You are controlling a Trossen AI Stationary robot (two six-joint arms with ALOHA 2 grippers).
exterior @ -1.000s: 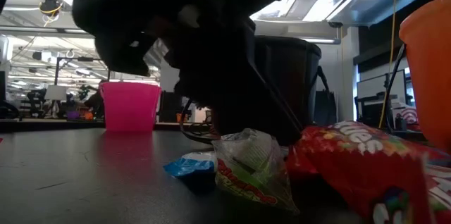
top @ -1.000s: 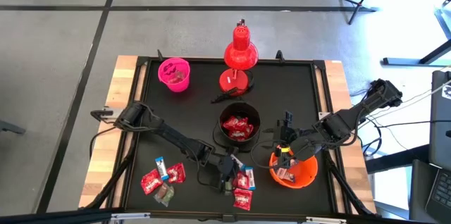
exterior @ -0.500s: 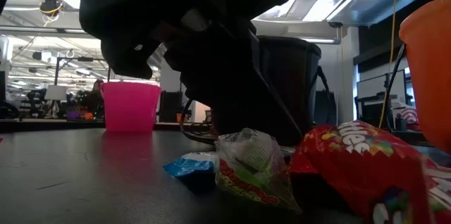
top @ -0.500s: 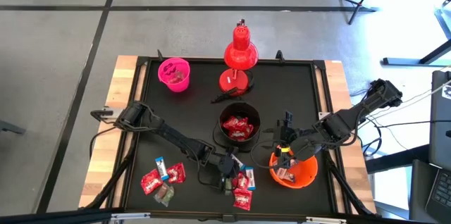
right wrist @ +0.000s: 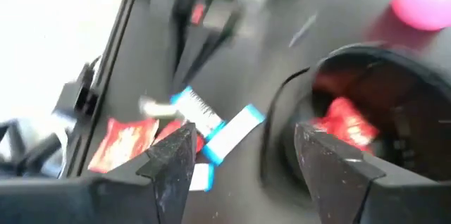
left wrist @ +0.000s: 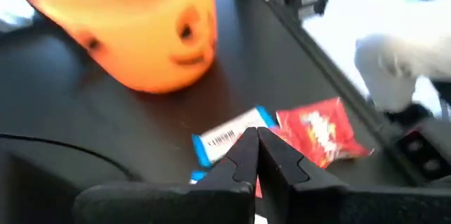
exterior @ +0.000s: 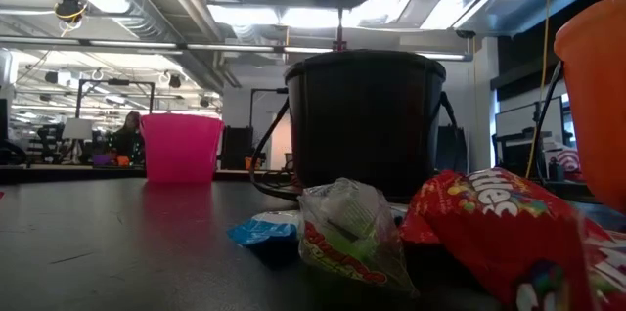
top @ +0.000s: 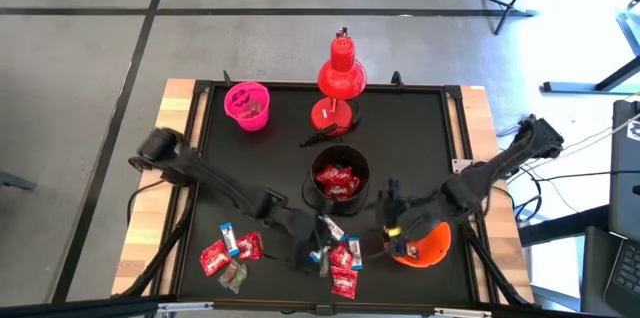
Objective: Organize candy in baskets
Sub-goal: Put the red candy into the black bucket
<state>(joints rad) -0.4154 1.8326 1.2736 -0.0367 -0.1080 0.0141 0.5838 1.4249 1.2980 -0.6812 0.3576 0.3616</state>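
Observation:
My left gripper (top: 318, 236) hangs over the near middle of the table, shut on nothing. Below it lie red candies (top: 345, 256). More red candies (top: 215, 256) and a grey-green one (top: 233, 276) lie farther left. My right gripper (top: 390, 220) stands open at the left rim of the orange basket (top: 422, 243), holding nothing. The black basket (top: 338, 180) holds red candies. The pink basket (top: 247, 105) stands at the far left. The low view shows a green-wrapped candy (exterior: 347, 233) and a red one (exterior: 489, 223) on the table. My left gripper has nothing between its two fingertips (left wrist: 246, 150), which are shut together. The fingers slant down from the table's left side. A white-and-blue candy lies below the tips, roughly flat, beside the red candy (left wrist: 320, 129) on the table.
A red desk lamp (top: 340, 73) with a round base (top: 332, 116) stands at the far middle, behind the black basket. Wooden strips (top: 175, 118) border the black mat on the left and right. Bare mat lies between the pink basket and the left pile.
My left gripper has shut and risen from the pile, leaving the low view, which now shows the whole black basket. The white-and-blue candy is still on the table. My right gripper has moved a little toward the table's left, off the orange basket, still open.

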